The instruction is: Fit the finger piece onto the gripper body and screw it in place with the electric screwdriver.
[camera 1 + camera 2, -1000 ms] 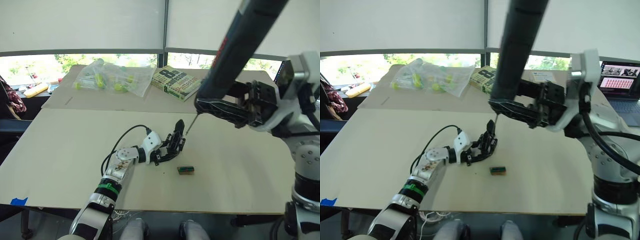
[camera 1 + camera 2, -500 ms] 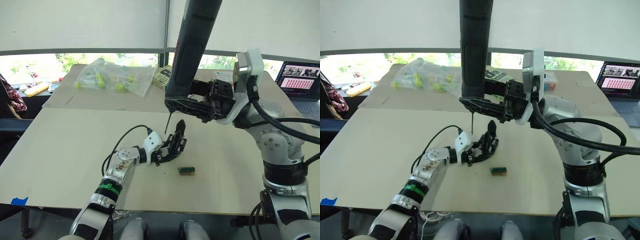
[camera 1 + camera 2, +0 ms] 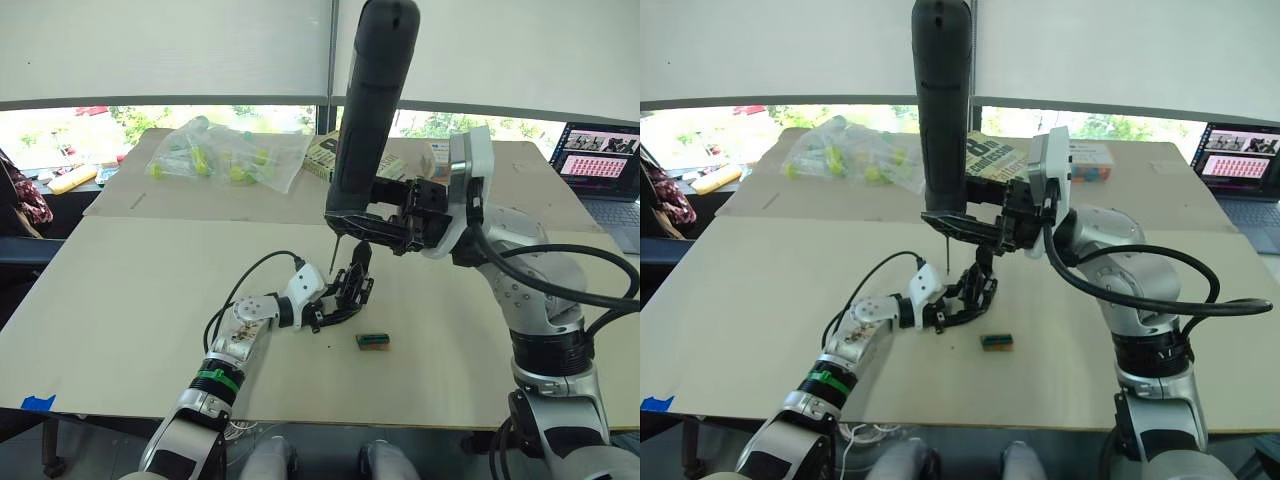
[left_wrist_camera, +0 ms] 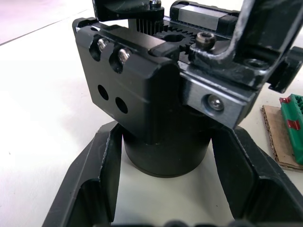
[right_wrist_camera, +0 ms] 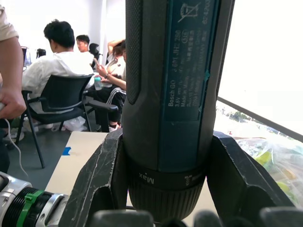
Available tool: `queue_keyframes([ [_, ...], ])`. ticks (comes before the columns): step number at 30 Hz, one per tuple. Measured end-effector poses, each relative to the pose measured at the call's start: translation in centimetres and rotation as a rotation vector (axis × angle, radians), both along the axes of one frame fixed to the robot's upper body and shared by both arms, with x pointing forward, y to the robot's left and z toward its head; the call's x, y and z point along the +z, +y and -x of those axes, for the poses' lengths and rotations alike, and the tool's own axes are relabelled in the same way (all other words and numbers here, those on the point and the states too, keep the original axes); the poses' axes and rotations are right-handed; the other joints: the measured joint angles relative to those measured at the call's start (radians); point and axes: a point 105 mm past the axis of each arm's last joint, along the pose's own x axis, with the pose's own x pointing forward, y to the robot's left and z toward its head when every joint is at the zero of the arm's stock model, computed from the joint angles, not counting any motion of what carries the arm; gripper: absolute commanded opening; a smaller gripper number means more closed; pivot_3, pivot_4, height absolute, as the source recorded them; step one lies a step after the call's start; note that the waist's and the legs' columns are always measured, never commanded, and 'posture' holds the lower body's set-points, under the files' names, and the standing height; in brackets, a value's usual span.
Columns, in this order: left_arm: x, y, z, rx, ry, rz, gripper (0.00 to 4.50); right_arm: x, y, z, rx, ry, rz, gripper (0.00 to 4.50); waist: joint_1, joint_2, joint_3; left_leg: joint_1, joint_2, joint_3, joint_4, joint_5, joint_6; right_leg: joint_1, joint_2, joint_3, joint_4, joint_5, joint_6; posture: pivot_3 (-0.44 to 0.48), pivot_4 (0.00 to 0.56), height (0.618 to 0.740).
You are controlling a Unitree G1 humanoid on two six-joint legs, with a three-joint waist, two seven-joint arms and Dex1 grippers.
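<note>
Electric screwdriver (image 3: pixel 367 110) upright, bit down, clamped in right gripper (image 3: pixel 385 222), left gripper (image 3: pixel 325 308) clasping gripper body (image 4: pixel 161 109).

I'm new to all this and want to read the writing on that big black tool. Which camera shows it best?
The right wrist view: the electric screwdriver stands close up between the right gripper fingers, its printed label facing the camera. Both eye views show the whole tool upright, bit pointing down at the gripper body, but no readable print.
</note>
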Motion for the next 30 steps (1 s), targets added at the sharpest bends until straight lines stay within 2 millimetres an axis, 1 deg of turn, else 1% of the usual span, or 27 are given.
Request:
queue_keyframes([
  [4, 0.0, 0.0, 0.1, -0.001, -0.001, -0.001, 2.28, -0.9, 0.0, -0.4, -0.008, 0.022, 0.014, 1.92, -0.001, 0.000, 0.000, 0.000, 0.000, 0.000, 0.000, 0.000, 0.000, 0.000, 0.000, 0.000, 0.000, 0.000, 0.000, 0.000, 0.150, 0.740],
  [18, 0.0, 0.2, 0.2, 0.000, 0.002, -0.006, 2.28, -1.5, -0.2, -0.6, -0.027, 0.025, 0.040, 1.92, -0.004, 0.000, 0.000, 0.000, 0.000, 0.000, 0.000, 0.000, 0.000, 0.000, 0.000, 0.000, 0.000, 0.000, 0.000, 0.000, 0.150, 0.740],
  [23, -0.1, 0.2, 0.3, 0.001, 0.004, -0.007, 2.28, -2.1, -0.3, -0.5, -0.023, 0.044, 0.044, 1.92, -0.005, 0.000, 0.000, 0.000, 0.000, 0.000, 0.000, 0.000, 0.000, 0.000, 0.000, 0.000, 0.000, 0.000, 0.000, 0.000, 0.150, 0.740],
  [30, -0.1, 0.2, 0.4, 0.001, 0.005, -0.005, 2.28, -2.2, -0.3, -0.5, -0.022, 0.045, 0.048, 1.92, -0.005, 0.000, 0.000, 0.000, 0.000, 0.000, 0.000, 0.000, 0.000, 0.000, 0.000, 0.000, 0.000, 0.000, 0.000, 0.000, 0.150, 0.740],
])
